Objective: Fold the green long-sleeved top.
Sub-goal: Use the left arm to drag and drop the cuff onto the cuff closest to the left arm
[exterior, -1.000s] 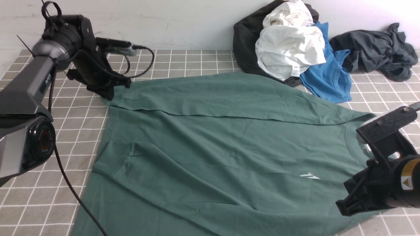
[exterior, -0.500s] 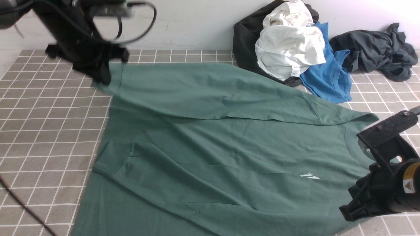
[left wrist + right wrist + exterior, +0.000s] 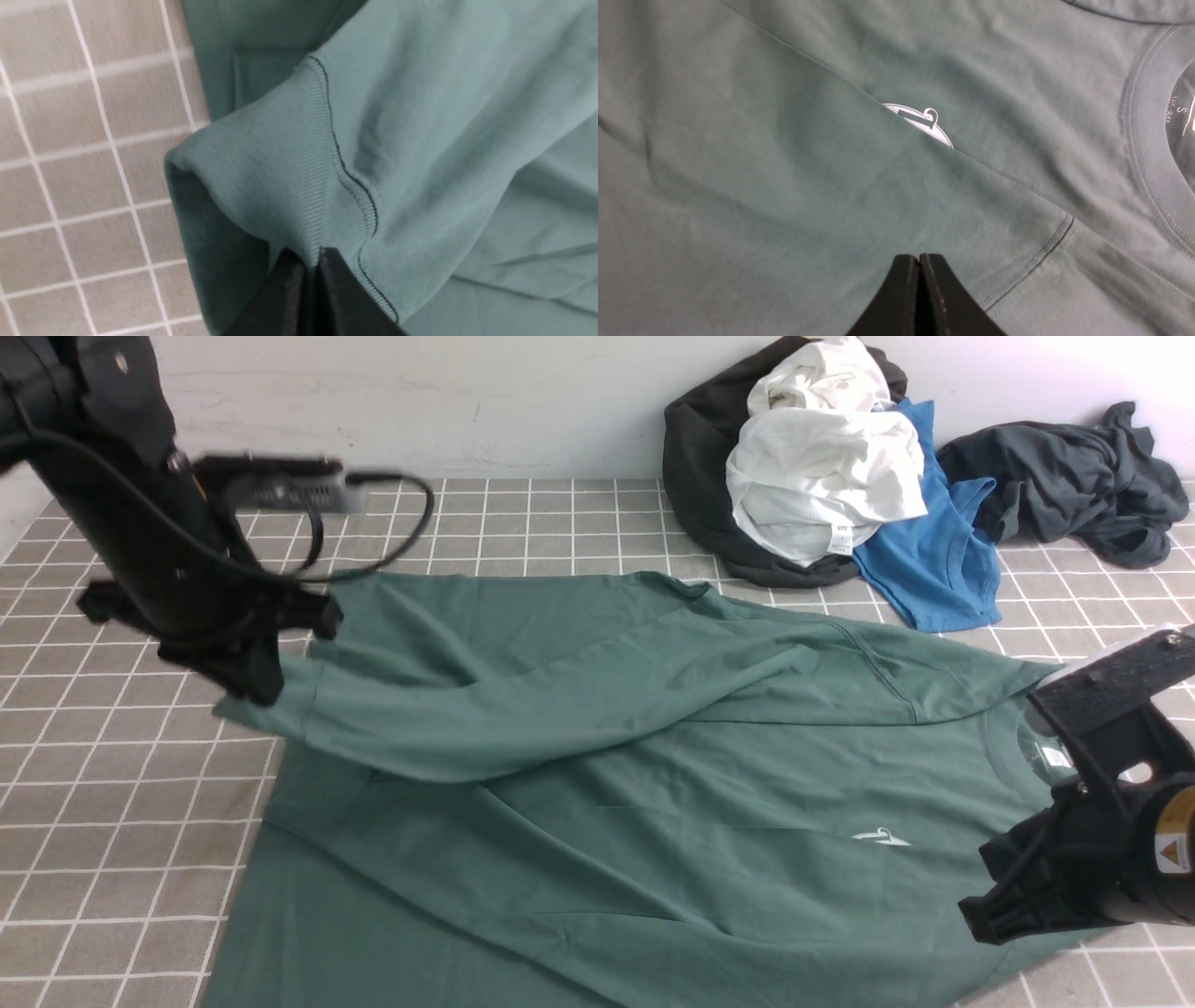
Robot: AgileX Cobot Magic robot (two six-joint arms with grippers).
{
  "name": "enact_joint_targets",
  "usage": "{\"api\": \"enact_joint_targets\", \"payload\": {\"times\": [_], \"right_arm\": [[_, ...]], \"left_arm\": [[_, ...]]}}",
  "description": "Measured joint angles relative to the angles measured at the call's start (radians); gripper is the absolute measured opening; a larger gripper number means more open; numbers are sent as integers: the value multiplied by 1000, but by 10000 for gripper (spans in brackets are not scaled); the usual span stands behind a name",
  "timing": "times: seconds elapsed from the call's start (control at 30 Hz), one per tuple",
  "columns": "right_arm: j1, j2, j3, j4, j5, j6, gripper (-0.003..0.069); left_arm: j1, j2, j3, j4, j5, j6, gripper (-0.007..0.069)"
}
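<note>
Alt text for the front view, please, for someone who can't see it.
The left tool grips the cuff of the green long-sleeved top, holding that sleeve up over the top's body, spread on a tiled table. The right tool is shut above the chest near the collar; other clothes lie piled by the wall.

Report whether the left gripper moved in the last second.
Yes. The left gripper, holding the green top, came toward the camera, away from the back wall.
</note>
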Motion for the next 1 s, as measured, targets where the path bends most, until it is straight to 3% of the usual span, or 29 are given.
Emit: {"api": "enact_joint_targets", "payload": {"times": [0.2, 0.33, 0.67, 0.9, 1.0], "right_arm": [[0, 21, -22, 11, 15, 34, -3], [-37, 127, -142, 21, 23, 52, 50], [-191, 646, -647, 58, 57, -9, 363], [-200, 908, -881, 59, 124, -14, 386], [-201, 991, -982, 59, 192, -4, 341]], "left_arm": [[0, -40, -18, 29, 16, -6, 6], [0, -24, -17, 18, 16, -8, 6], [0, -16, -17, 8, 15, 0, 6], [0, -16, -17, 7, 15, 0, 6], [0, -16, -17, 7, 16, 0, 6]]}}
